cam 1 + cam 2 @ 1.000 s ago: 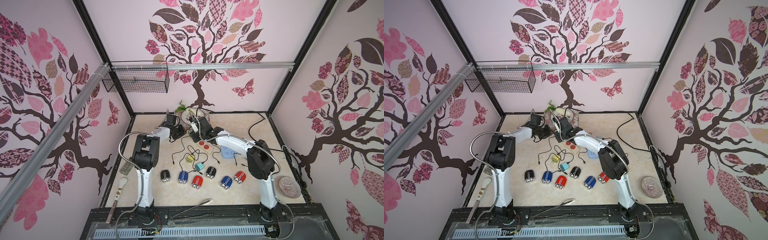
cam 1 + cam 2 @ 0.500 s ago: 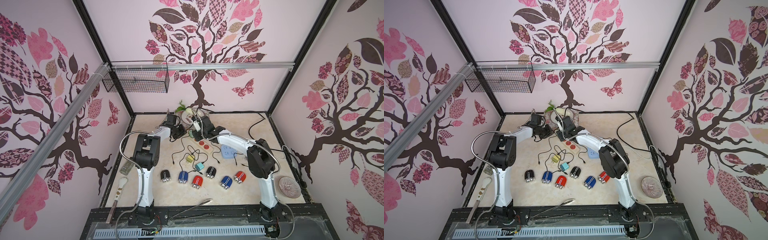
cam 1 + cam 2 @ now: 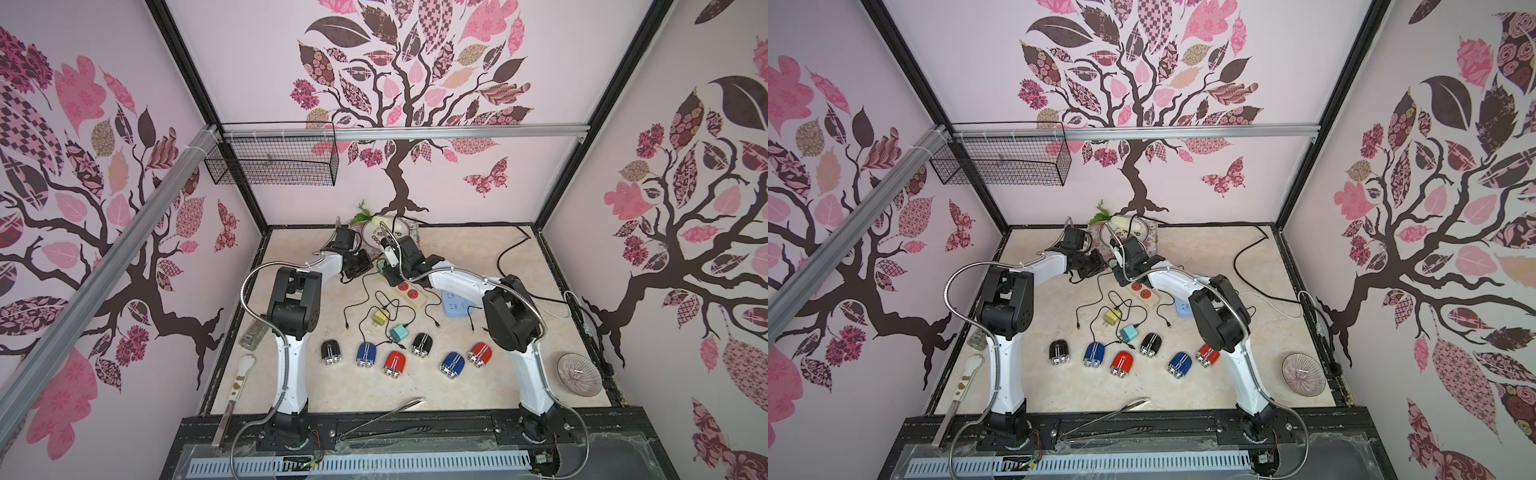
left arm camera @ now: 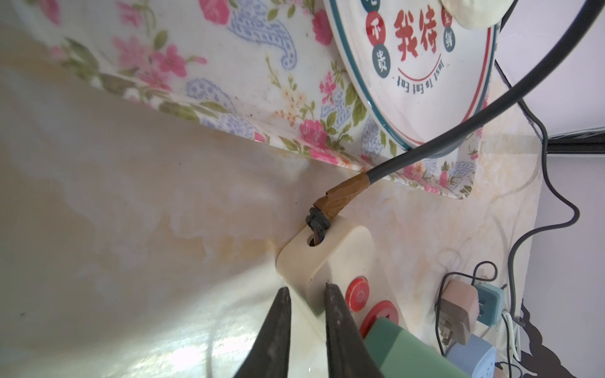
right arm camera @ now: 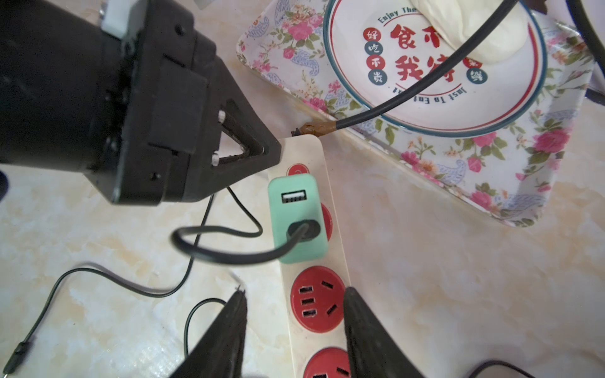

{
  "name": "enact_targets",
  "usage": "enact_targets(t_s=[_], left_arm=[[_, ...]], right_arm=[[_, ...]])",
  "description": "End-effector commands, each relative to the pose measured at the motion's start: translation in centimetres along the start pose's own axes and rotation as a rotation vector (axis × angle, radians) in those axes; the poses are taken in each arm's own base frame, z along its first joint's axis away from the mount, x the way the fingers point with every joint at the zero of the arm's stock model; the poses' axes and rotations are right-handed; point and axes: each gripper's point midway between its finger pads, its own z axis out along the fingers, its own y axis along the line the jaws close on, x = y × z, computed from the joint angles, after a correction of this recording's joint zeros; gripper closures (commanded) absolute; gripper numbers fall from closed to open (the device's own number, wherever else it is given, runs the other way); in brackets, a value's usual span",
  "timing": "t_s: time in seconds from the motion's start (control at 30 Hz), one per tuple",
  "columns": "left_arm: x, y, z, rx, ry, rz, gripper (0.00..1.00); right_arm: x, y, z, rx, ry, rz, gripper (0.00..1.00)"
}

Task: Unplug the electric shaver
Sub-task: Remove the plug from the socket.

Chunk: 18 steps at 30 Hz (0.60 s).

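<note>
The green charger [image 5: 296, 219] sat plugged into the power strip [image 5: 311, 150] at the desk's [image 3: 478, 257] 12 o'clock. The left pincer [image 4: 306, 288], all but closed, probably needed to pin the strip's end. The right pincer [image 5: 294, 290], half-wide and empty, likely needed to clamp the charger's sides and pull straight out.

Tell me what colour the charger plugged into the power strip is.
The charger is mint green; the right wrist view shows it best.
</note>
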Motion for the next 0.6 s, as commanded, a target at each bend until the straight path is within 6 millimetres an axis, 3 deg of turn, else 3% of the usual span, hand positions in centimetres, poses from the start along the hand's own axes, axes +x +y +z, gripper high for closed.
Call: enact_targets(t_s=[0.0,0.57], left_arm=[[0.2,0.8,0.8,-0.049,0.013,0.016,0.79],[0.6,0.9,0.9,-0.056,0.022,0.021,0.80]], right_arm=[[-1.3,-0.2,0.5,-0.009,-0.022,-0.014,0.49],[-1.9,-0.7,2.0,-0.022,-0.006,-0.036,0.49]])
